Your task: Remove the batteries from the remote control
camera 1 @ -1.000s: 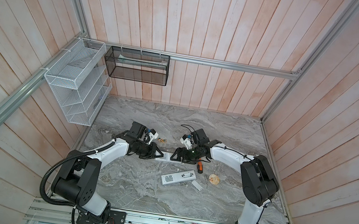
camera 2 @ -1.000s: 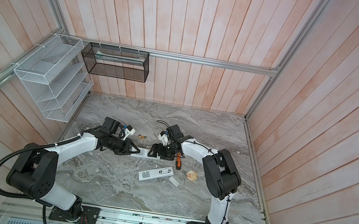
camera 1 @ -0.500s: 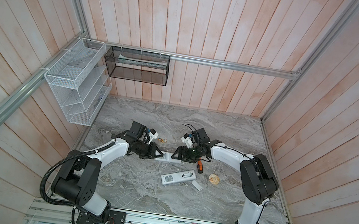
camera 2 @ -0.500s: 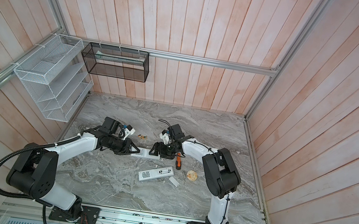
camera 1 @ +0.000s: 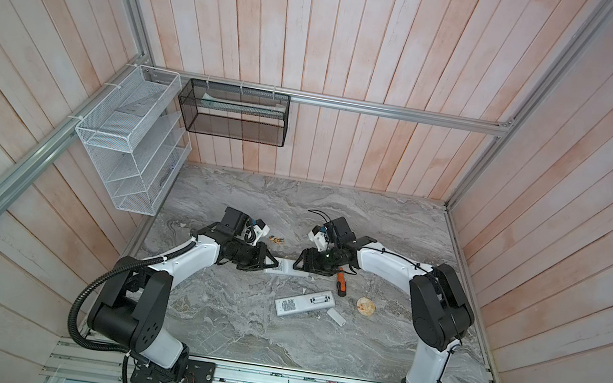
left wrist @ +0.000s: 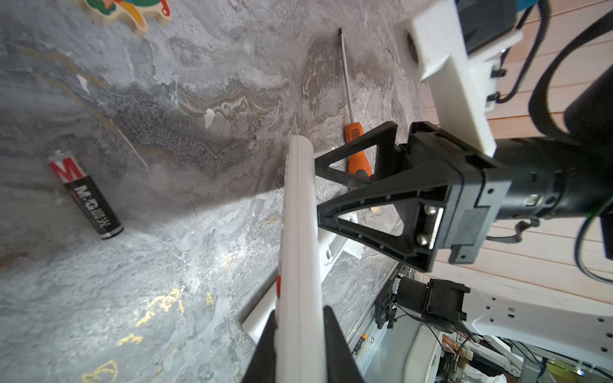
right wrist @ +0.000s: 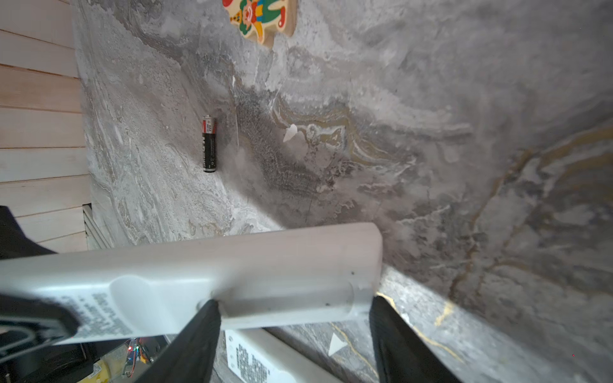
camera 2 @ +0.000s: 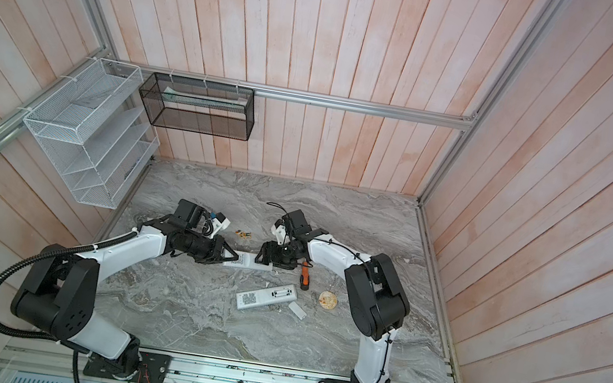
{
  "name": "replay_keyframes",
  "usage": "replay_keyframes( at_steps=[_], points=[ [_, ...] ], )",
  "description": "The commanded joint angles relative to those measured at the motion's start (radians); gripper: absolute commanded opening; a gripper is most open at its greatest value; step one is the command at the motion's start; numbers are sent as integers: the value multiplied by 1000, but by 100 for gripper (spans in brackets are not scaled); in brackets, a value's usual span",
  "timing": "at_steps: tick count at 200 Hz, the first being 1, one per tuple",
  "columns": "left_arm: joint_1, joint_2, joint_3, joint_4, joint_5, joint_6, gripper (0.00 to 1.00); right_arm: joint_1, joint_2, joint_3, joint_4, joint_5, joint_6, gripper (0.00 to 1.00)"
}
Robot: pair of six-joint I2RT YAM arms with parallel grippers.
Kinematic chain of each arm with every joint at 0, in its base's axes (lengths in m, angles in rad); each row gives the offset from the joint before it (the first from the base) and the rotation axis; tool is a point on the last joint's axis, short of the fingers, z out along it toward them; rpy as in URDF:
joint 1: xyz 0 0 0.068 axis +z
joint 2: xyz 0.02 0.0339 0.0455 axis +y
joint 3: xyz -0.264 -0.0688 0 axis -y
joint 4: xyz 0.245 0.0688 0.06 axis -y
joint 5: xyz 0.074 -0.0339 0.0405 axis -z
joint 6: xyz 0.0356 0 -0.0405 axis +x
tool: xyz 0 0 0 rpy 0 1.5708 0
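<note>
The counter (camera 1: 252, 200) has open room behind both arms. The left tool (camera 1: 269, 268) is clamped on the remote (camera 1: 282, 268), held off the surface. The right tool (right wrist: 295, 318), jaws apart, straddles the battery cover (right wrist: 285, 298). I judge it should slide that cover squarely, keeping clear of the second remote (camera 1: 304, 303) and the screwdriver (camera 1: 341, 282) just beside. 1 battery (right wrist: 209, 144) lies loose on the counter.

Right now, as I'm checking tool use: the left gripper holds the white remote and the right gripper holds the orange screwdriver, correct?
No. The left gripper does hold the white remote, but the orange screwdriver lies on the table, as the left wrist view shows; the right gripper stands open at the remote's end.
</note>
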Motion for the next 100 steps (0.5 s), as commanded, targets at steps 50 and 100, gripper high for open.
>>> replay_keyframes(
  at_steps=[50,100],
  points=[
    [-15,-3,87,-191,-254,71,1,2,-37,32,-195,366,-3,75],
    [-26,-19,137,-282,-419,115,1,-7,-179,0,-302,466,-15,77]
  ],
)
